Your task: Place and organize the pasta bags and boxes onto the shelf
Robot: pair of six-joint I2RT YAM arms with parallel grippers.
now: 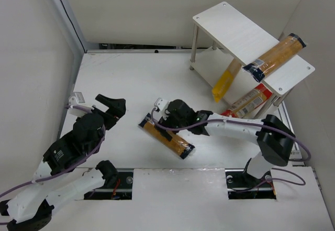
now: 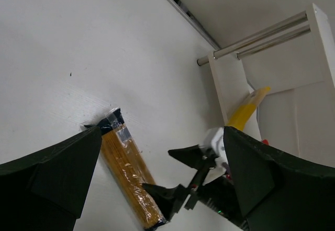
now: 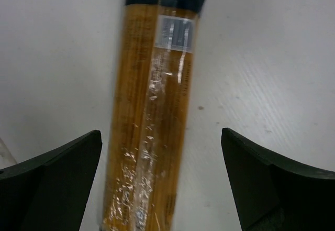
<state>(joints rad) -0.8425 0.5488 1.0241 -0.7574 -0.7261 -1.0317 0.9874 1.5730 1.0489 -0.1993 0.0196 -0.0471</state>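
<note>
On table (image 1: 120, 79): orange spaghetti pack (image 1: 170, 140) flat, long axis far-left to near-right.

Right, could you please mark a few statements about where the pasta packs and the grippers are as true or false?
1. An orange-brown pack lies on the shelf's top board. True.
2. The right gripper is shut on the pack on the table. False: its jaws stand open on either side of it.
3. The left gripper holds the yellow pack. False: it is open and empty; that pack pokes out from under the top board.
4. A red pack is at the shelf, below the top board. True.
</note>
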